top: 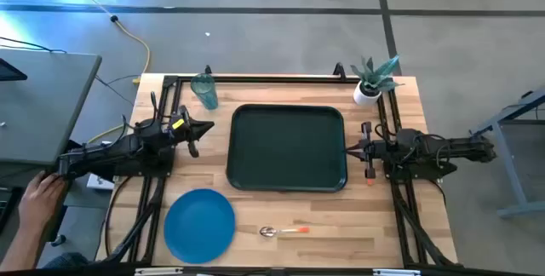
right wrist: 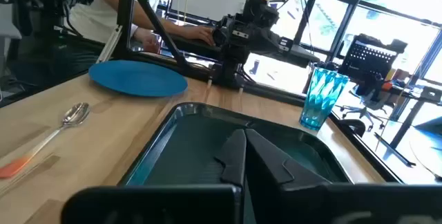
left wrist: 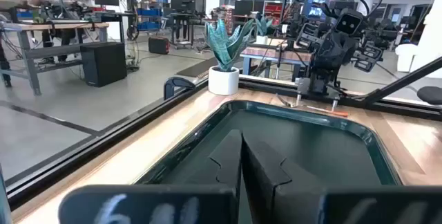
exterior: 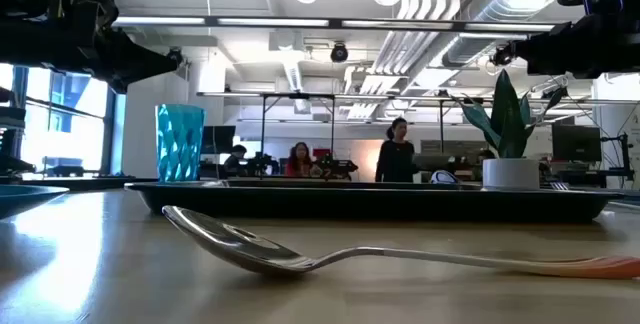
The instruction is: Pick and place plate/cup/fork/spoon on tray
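Note:
The dark green tray (top: 287, 148) lies in the middle of the table. The blue plate (top: 199, 225) lies flat near the front left. The teal cup (top: 204, 90) stands upright off the tray's far left corner. The spoon (top: 283, 231) lies in front of the tray, bowl to the left. The fork (top: 369, 174) seems to lie beside the tray's right rim under my right gripper; only its orange handle end shows. My left gripper (top: 207, 128) is shut and empty left of the tray. My right gripper (top: 349, 149) is shut and empty at the tray's right rim.
A white pot with a green plant (top: 371, 84) stands at the far right corner. A person's hand (top: 38, 192) rests by the left arm's base, off the table's left edge. People sit and stand in the room beyond the table (exterior: 395, 154).

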